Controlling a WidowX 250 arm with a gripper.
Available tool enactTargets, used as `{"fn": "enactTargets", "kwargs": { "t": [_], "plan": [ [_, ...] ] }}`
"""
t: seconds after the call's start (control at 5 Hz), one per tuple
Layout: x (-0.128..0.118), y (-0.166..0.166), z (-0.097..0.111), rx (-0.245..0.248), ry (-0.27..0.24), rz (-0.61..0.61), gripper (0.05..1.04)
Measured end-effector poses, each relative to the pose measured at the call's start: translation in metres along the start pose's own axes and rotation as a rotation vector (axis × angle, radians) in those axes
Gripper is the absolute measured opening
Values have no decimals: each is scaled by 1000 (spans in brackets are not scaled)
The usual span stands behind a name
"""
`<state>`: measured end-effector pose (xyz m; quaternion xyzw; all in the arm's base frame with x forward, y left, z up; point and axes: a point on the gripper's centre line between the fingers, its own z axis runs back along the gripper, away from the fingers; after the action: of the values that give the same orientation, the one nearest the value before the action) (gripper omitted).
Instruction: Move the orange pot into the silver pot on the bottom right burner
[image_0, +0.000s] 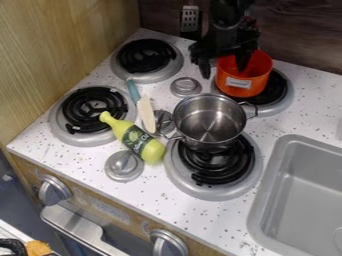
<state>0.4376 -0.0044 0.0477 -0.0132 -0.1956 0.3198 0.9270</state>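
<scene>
Okay, end effector (224, 73) astride orange rim (261, 73)

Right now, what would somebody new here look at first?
Probably the bright orange pot on the top right burner, with the black pincer at its rim. Then the shiny silver pot on the bottom right burner, and the yellow-green bottle lying to its left.

The top edge cuts off the black arm (226, 12), the right and bottom edges the sink (270, 185). The orange pot (250, 90) hides part of the back right burner (275, 89), the silver pot (210, 122) part of the front right burner (220, 169) — and the writing on the label (238, 83) is too small to read.
</scene>
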Motion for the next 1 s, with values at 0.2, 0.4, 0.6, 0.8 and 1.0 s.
{"fn": "enactTargets", "kwargs": {
  "t": [0.2,0.4,0.6,0.8,1.0],
  "plan": [
    [1,0,-1,-2,-4,21,972],
    [0,2,-8,-16,16,49,705],
    [0,5,-8,-4,20,70,391],
    [-5,7,-8,16,43,93,169],
    [-5,6,-8,28,29,105,82]
  ]
}}
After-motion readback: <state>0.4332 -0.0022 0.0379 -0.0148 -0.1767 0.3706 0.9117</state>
